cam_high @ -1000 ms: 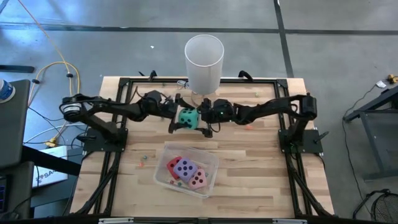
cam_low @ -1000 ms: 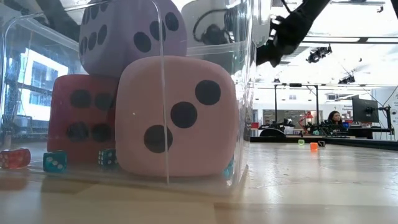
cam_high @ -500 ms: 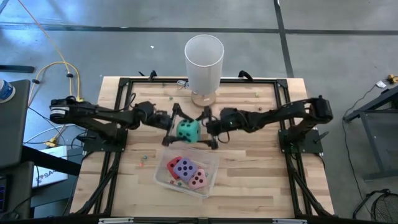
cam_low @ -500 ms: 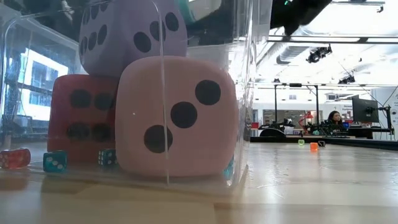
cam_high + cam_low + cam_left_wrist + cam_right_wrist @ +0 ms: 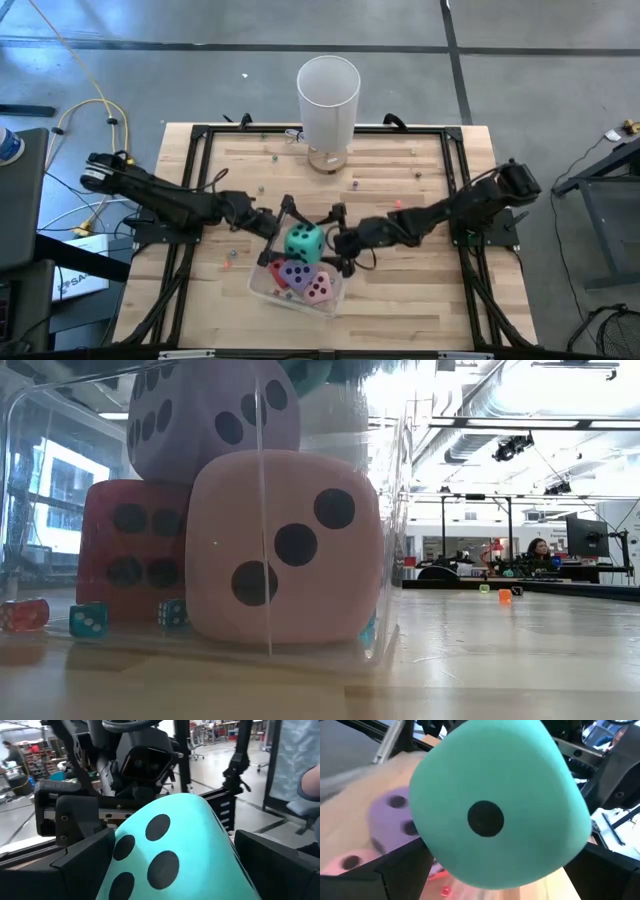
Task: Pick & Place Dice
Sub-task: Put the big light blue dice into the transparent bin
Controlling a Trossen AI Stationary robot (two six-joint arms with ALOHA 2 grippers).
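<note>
Teal die (image 5: 303,241) carried over bin (image 5: 262,284) (both arms); left fingers (image 5: 80,857), right fingers (image 5: 395,870) wide, pinching it.

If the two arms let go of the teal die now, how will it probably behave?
The teal die looks like soft foam, so it is probably light and would fall gently. It hangs above the purple die in the clear box, so it may land on top. Its rounded corners suggest it might tumble.
</note>
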